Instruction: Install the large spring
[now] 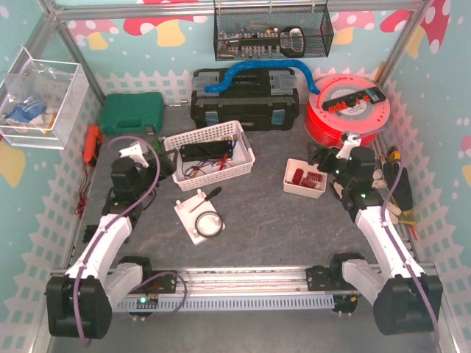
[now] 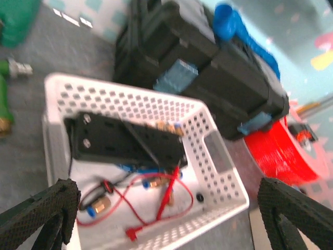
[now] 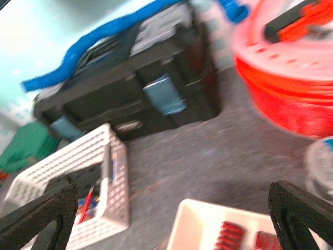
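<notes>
Basket [image 1: 215,175] sits centre-left on the tabletop [image 1: 272,220], with a battery holder [image 1: 206,149] inside it. Toolbox [image 1: 246,107] directly behind the basket, hose [image 1: 250,70] lying along its lid. Hard case [image 1: 131,112] left of the toolbox; cable reel [image 1: 346,118] right of it. Small tray [image 1: 302,192] right of the basket, springs [image 1: 305,178] in it. Flat plate [image 1: 188,213] in front of the basket, 1 ring [image 1: 209,223] on it, screwdriver [image 1: 204,197] across its rear edge.

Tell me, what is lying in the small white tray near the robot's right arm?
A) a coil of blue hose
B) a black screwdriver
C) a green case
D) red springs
D: the small white tray holds a cluster of red springs, and the right wrist camera also shows red coils lying inside it.
</notes>
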You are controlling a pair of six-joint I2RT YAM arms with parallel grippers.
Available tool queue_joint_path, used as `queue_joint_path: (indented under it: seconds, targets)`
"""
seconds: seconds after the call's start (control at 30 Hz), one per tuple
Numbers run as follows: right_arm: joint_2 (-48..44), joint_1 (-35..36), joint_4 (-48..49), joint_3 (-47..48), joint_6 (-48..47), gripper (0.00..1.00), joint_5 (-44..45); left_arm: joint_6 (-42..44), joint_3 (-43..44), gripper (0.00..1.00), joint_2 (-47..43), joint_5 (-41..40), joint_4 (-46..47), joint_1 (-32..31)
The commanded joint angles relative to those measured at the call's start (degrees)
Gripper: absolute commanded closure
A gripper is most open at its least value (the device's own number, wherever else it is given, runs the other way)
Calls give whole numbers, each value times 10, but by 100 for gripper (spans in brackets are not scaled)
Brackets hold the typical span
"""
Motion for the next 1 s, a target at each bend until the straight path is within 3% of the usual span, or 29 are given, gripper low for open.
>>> queue_joint_path:
  seconds: [0.0,0.2,0.37,0.57,0.67,0.97]
  targets:
    - [8,62,-24,-3,-22,1,-48,34,21,10,5,0,-72,-47]
    - [44,185,-36,-4,-81,1,21,122,46,25,29,-119,-89,-182]
    - [52,247,-9,-18,-95,1,99,212,104,32,104,-211,-137,-301]
    - [11,251,36,-77,-75,1,206,321,166,49,197,-221,-199,-362]
    - [-14,251,43,-89,-69,1,226,361,190,55,235,-283,-240,-407]
    - [-33,251,57,-108,-60,1,244,351,235,56,330,-354,-330,-434]
